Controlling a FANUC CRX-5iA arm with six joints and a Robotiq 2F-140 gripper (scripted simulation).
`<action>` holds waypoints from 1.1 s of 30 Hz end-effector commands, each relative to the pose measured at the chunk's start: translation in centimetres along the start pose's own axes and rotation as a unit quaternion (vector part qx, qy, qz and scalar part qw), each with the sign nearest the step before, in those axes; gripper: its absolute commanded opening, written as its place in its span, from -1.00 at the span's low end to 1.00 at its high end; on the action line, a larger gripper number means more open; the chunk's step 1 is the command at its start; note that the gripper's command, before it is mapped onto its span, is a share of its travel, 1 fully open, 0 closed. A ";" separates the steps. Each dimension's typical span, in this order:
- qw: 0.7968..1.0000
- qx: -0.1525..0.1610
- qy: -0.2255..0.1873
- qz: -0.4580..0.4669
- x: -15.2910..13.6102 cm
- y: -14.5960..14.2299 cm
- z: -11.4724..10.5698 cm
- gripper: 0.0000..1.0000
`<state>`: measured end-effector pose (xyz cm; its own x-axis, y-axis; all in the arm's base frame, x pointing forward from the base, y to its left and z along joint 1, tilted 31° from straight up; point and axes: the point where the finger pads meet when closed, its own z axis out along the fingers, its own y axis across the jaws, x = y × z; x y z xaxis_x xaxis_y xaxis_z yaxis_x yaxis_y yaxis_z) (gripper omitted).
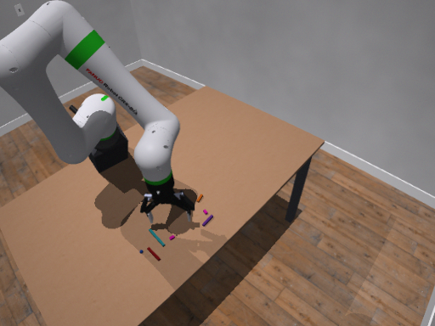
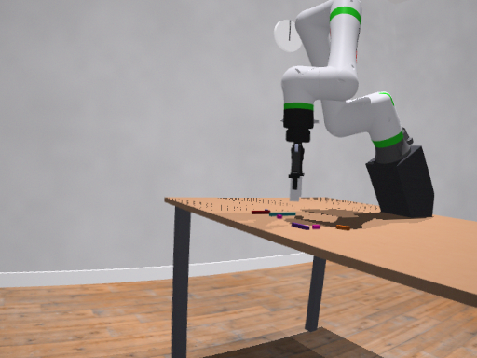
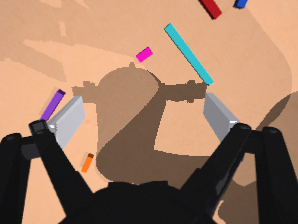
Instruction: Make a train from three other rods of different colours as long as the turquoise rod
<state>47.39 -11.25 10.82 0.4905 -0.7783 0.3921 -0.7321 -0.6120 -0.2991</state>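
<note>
Hovering over the matte brown table (image 1: 255, 140), spread, empty hand (image 1: 169, 216) near slim, perhaps square-edged turquoise rod (image 1: 156, 238).

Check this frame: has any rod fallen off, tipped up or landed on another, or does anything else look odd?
Nothing stands out. The turquoise rod, red rod, blue rod, purple rod, orange rod and two magenta rods lie flat and apart on the table. The gripper hangs open and empty above them.
</note>
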 end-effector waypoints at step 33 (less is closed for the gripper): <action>0.920 0.012 0.012 0.392 4.2 5.0 -0.7 1.00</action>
<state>45.40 -17.46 11.54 -0.1936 -0.9788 0.0664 -0.8462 0.1323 -0.5162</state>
